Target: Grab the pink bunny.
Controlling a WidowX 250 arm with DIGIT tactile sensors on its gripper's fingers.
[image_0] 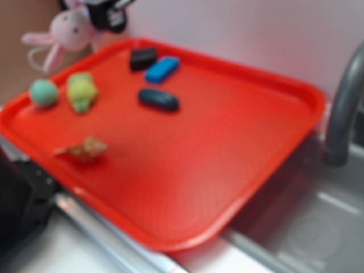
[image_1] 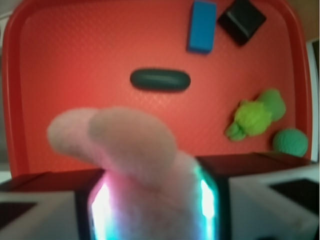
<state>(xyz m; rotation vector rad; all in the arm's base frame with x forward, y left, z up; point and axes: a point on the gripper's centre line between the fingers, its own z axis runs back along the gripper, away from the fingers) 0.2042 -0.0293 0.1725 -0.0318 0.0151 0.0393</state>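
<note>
While seen from outside, hangs lifted at the top left, above the red tray (image_0: 250,187) — pink bunny (image_0: 67,31) under the dark gripper (image_0: 85,12), clear of the tray. From the wrist: fingers (image_1: 212,200) pinched on the plush body, ears flopping forward. Grab looks made — next calls only for holding firm, not loosening.
</note>
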